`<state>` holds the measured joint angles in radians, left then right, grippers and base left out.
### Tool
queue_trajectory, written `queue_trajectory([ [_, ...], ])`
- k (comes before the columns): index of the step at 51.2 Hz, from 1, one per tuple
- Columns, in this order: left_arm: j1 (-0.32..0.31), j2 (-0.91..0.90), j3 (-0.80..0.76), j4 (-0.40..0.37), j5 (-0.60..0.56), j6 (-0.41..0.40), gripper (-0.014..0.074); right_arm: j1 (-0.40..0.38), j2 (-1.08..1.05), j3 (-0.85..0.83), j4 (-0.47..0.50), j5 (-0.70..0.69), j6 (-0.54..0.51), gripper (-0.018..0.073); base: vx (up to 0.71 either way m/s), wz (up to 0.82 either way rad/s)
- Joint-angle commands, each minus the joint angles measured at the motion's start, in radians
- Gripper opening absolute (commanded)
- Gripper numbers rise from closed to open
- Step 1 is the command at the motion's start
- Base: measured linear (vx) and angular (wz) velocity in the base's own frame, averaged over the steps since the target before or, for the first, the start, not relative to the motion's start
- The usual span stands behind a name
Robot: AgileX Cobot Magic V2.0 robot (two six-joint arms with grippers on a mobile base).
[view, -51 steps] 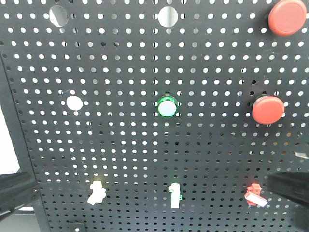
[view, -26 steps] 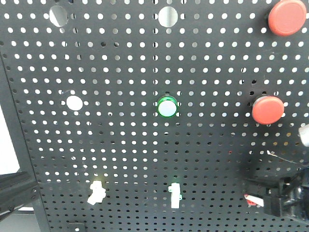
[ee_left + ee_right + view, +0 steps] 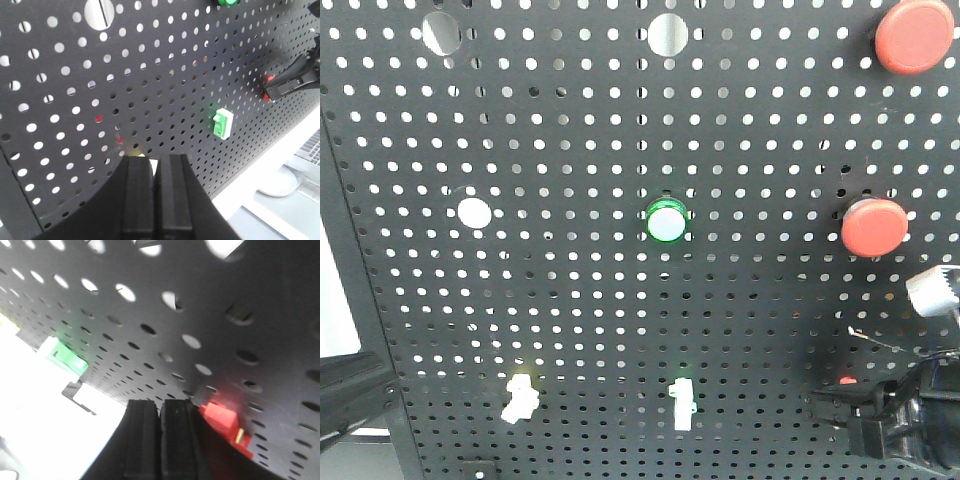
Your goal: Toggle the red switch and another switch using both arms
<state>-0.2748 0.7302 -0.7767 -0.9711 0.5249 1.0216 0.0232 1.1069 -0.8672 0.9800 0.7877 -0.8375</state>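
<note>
The red switch (image 3: pixel 225 422) sits just right of my right gripper (image 3: pixel 159 407), whose fingers are shut with nothing between them; I cannot tell whether they touch it. From the front only a red speck of the red switch (image 3: pixel 846 381) shows above the right gripper (image 3: pixel 817 403). The cream-white switch (image 3: pixel 520 398) is low on the left of the pegboard (image 3: pixel 620 300). In the left wrist view my left gripper (image 3: pixel 156 165) is shut just before it, and only a pale sliver of that switch (image 3: pixel 153 160) shows over the fingertips.
A narrow upright white toggle (image 3: pixel 683 404) stands between the two switches. A green-ringed button (image 3: pixel 666 221) is mid-board, with two big red push buttons (image 3: pixel 875 226) (image 3: pixel 915 35) on the right. My left arm (image 3: pixel 350 395) lies at the lower left edge.
My right gripper has come in from the lower right edge, leftward over the red switch, which now is almost wholly hidden. The left arm has hardly shifted.
</note>
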Motion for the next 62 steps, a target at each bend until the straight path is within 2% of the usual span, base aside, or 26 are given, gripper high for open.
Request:
queue_trajectory([
  [1,0.002,-0.002,-0.026,-0.040,-0.051,-0.012,-0.0006,-0.004,-0.006,-0.030,0.003,-0.049,-0.008,-0.0006,0.00,0.00],
  [11,0.002,-0.002,-0.026,-0.040,-0.054,-0.012,-0.0006,-0.004,-0.013,-0.030,0.022,-0.049,-0.022,-0.0006,0.00,0.00],
  [22,0.002,-0.003,-0.026,-0.043,-0.054,-0.012,-0.0006,-0.004,-0.127,-0.030,0.155,-0.055,-0.163,-0.0006,0.00,0.00],
  [30,0.002,-0.003,-0.026,-0.043,-0.051,-0.012,-0.0006,-0.004,-0.251,-0.030,0.155,-0.095,-0.172,-0.0006,0.00,0.00],
  [35,0.002,-0.005,-0.026,-0.043,-0.041,-0.012,-0.0006,-0.004,-0.335,-0.030,0.110,-0.123,-0.164,-0.0006,0.00,0.00],
  [42,0.002,-0.031,-0.015,-0.042,-0.026,-0.012,-0.0006,-0.004,-0.465,-0.030,-0.077,-0.172,-0.060,-0.0006,0.00,0.00],
  [46,0.002,-0.072,0.013,-0.043,-0.026,-0.017,-0.0006,-0.004,-0.535,-0.030,-0.241,-0.189,0.070,-0.0006,0.00,0.00],
  [51,0.002,-0.143,0.069,-0.040,-0.024,-0.058,-0.0006,-0.004,-0.645,-0.019,-0.527,-0.171,0.253,-0.0006,0.00,0.00],
  [55,0.002,-0.210,0.138,-0.034,-0.029,-0.072,-0.0006,-0.004,-0.733,0.024,-0.686,-0.176,0.395,-0.0006,0.00,0.00],
  [59,0.002,-0.269,0.207,-0.033,-0.052,-0.060,-0.0006,-0.004,-0.825,0.092,-0.817,-0.191,0.510,-0.0006,0.00,0.00],
  [62,0.002,-0.311,0.246,-0.034,-0.078,-0.059,-0.0006,-0.004,-0.878,0.140,-0.869,-0.208,0.564,-0.0006,0.00,0.00],
])
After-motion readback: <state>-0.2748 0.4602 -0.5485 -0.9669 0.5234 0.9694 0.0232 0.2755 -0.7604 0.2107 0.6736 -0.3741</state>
